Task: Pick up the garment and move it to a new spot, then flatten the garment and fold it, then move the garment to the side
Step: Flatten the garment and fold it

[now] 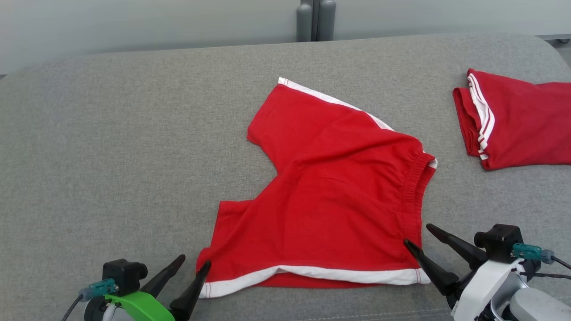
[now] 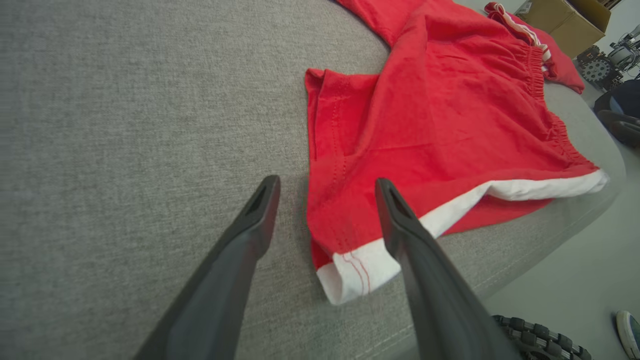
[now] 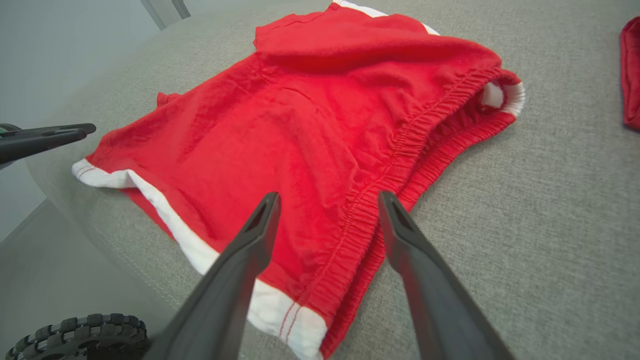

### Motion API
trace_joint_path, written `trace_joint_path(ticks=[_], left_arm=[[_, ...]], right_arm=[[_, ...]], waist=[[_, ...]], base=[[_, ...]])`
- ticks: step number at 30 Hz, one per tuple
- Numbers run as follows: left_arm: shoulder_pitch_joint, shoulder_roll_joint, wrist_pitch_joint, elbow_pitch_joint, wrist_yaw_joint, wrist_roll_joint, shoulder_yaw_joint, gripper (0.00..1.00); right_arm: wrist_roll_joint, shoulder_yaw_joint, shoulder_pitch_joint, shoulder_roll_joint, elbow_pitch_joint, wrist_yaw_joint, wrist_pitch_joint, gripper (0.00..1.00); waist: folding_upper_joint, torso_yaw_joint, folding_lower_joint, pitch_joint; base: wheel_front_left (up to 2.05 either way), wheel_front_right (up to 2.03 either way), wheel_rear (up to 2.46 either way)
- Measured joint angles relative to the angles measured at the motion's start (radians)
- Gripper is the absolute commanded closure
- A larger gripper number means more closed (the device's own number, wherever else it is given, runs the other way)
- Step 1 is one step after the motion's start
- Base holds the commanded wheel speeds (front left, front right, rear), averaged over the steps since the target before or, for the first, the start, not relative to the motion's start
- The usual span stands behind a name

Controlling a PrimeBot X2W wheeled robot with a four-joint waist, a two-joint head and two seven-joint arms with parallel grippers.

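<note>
While the shorts lay spread on the cushion, their near edge ran between left gripper at the hem corner and right gripper at the waistband, both gaping, empty.

Grey woven upholstered surface with rounded corners and a stitched seam along its near edge. On its far right part: folded red cloth, white stripes at the fold, running off the picture edge. Behind its far edge, about the middle: grey upright posts, close together, against a pale wall. Past its right corner in the left wrist view: open cardboard box, then a small wheeled machine, blurry. Dark rounded object just beside that, can't tell what. Below its near edge: pale grey floor and a black knobby tyre close under the edge.
</note>
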Motion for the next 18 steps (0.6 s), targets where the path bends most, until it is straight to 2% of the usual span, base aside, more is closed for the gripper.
trace_joint_path(ticks=[8, 9, 18], left_arm=[[0.0, 0.018, -0.014, -0.016, 0.0, 0.008, 0.016, 0.0], [0.0, 0.018, -0.021, -0.023, 0.001, 0.014, 0.03, 0.0], [-0.011, 0.025, -0.042, -0.092, 0.045, 0.043, 0.103, 0.0]], right_arm=[[0.012, -0.077, 0.022, 0.031, -0.013, 0.0, 0.0, 0.0], [0.02, -0.122, 0.037, 0.038, -0.023, 0.0, 0.0, 0.0], [-0.001, -0.324, 0.035, 0.115, -0.13, -0.011, -0.002, 0.0]], waist=[[0.0, 0.005, 0.0, -0.003], [0.0001, 0.008, 0.0, -0.007], [0.0001, 0.008, 0.0, -0.012]], base=[[0.0, 0.0, 0.0], [0.0, 0.0, 0.0], [0.0, 0.0, 0.0]])
